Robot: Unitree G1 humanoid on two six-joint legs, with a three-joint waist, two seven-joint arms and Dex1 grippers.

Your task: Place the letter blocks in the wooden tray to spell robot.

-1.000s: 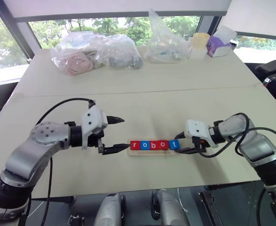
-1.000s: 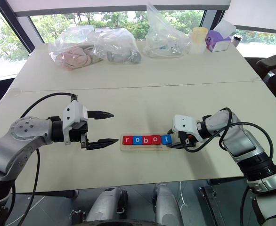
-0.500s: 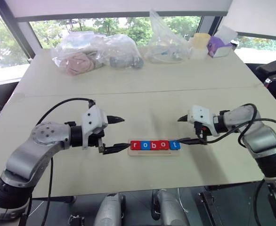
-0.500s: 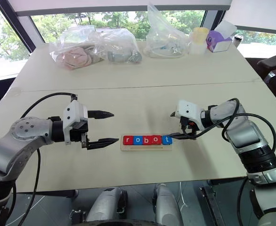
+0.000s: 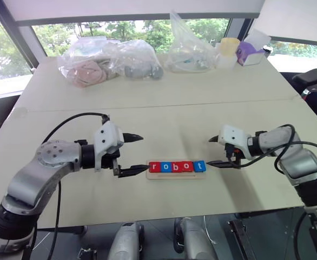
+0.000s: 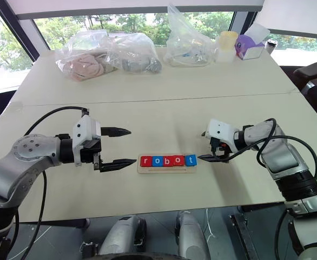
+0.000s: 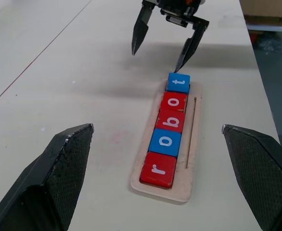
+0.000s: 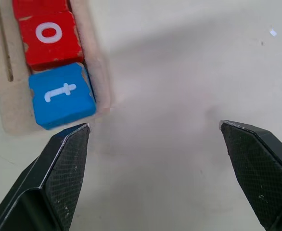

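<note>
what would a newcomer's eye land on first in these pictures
First, the row of red and blue letter blocks spelling robot in the wooden tray, near the table's front edge. The left gripper and the right gripper flank it with fingers spread wide, one at each end, holding nothing. Next come the clear plastic bags lumped along the far side by the window.

A pale table (image 5: 164,103) stands before daylit windows (image 5: 137,30) showing green trees.

Blue t block (image 8: 61,95) sits at the wooden tray (image 8: 11,115) end, beside a red o block (image 8: 49,38).
</note>
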